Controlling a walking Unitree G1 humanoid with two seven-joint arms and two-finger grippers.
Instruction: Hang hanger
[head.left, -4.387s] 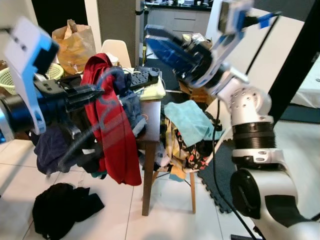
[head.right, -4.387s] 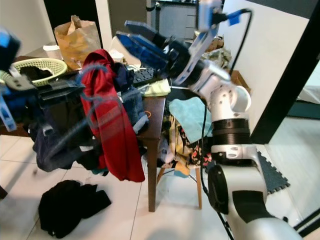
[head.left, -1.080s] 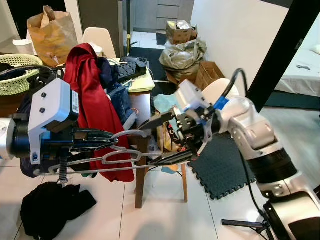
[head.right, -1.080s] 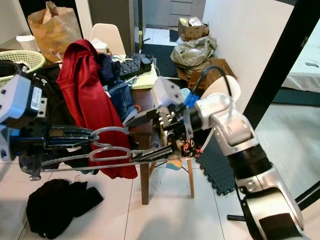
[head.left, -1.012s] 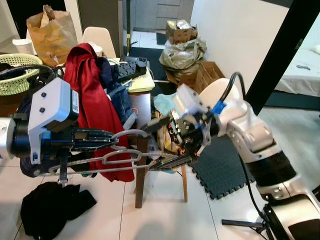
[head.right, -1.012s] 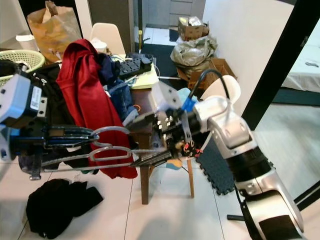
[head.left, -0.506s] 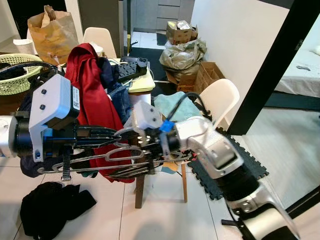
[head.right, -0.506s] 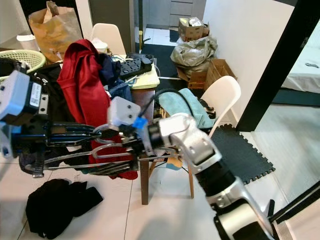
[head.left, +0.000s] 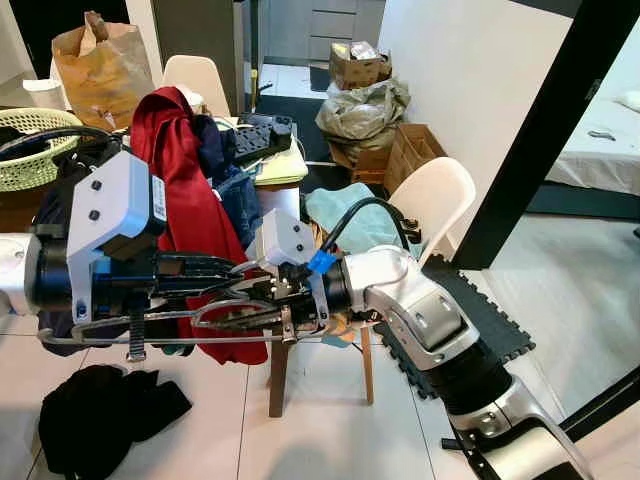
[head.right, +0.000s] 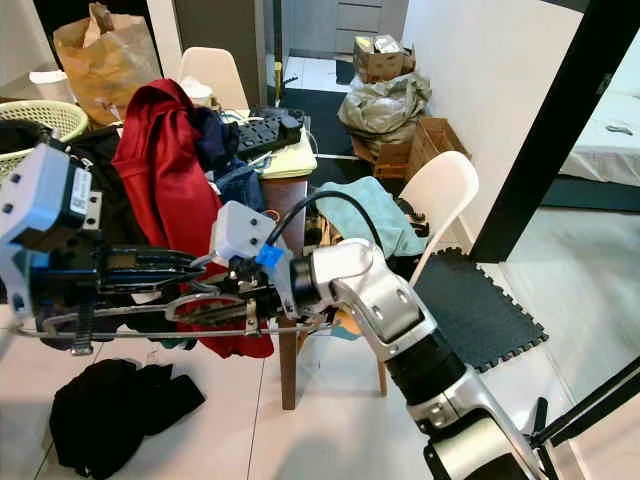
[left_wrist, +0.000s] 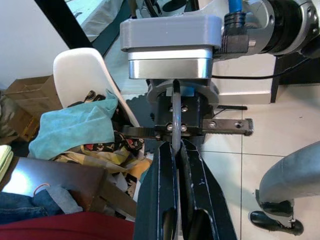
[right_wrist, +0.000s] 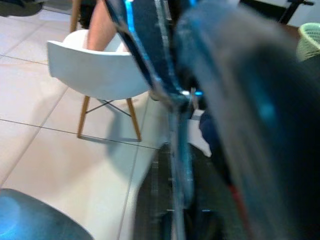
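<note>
A silver wire hanger (head.left: 120, 333) lies level in the air in front of me, its bottom bar running left to right. My left gripper (head.left: 248, 268) is shut on the wire near the hook, and the left wrist view shows the thin wire (left_wrist: 175, 112) pinched between its fingers (left_wrist: 159, 200). My right gripper (head.left: 215, 318) reaches in from the right, facing the left one. Its fingers are drawn together on the hanger's loop. The right wrist view is blurred, with a thin wire (right_wrist: 176, 165) running between dark fingers.
Behind the hanger, a wooden table (head.left: 290, 205) carries a red garment (head.left: 180, 180), more clothes and a power strip. A white chair (head.left: 435, 195) holds cloths. Black clothing (head.left: 90, 410) lies on the tiled floor, well to the left of a dark foam mat (head.left: 490, 325). A green basket (head.left: 25, 150) sits at left.
My right gripper came down from above to the hanger, and its wide-open fingers closed on the loop. The left gripper kept its hold and moved and turned.
</note>
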